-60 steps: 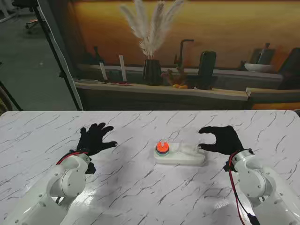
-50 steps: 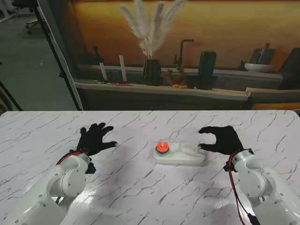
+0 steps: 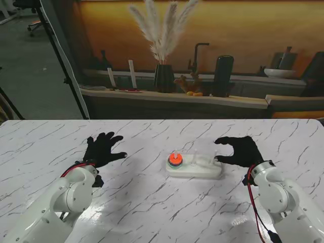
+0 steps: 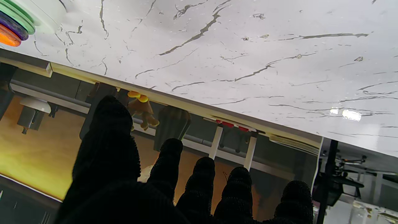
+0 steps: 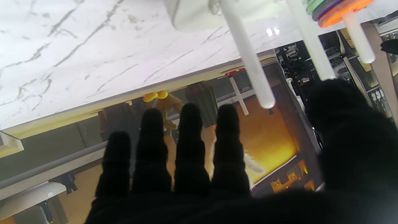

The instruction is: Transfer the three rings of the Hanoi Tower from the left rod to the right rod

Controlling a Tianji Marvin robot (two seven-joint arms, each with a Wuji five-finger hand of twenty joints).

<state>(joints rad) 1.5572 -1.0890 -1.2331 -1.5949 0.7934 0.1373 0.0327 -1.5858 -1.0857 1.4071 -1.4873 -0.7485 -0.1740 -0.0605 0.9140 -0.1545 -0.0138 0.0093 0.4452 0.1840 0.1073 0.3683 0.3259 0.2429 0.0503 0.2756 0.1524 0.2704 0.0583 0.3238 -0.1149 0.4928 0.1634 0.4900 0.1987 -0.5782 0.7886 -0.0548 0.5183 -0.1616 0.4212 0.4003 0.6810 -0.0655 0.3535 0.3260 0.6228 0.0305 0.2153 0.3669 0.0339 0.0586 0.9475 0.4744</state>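
Lying left-to-right, Hanoi Tower base (image 3: 195, 167), rings (image 3: 174, 160) on left rod, both hands empty, fingers spread.

Bright, even light on the marble table (image 3: 152, 202), with soft shadows pooling at six o'clock beneath both arms. A warm orange glow fills the wall at twelve o'clock. In the left wrist view a small glare spot sits at three o'clock; in the right wrist view the black fingers (image 5: 189, 149) are soft, blurred silhouettes.
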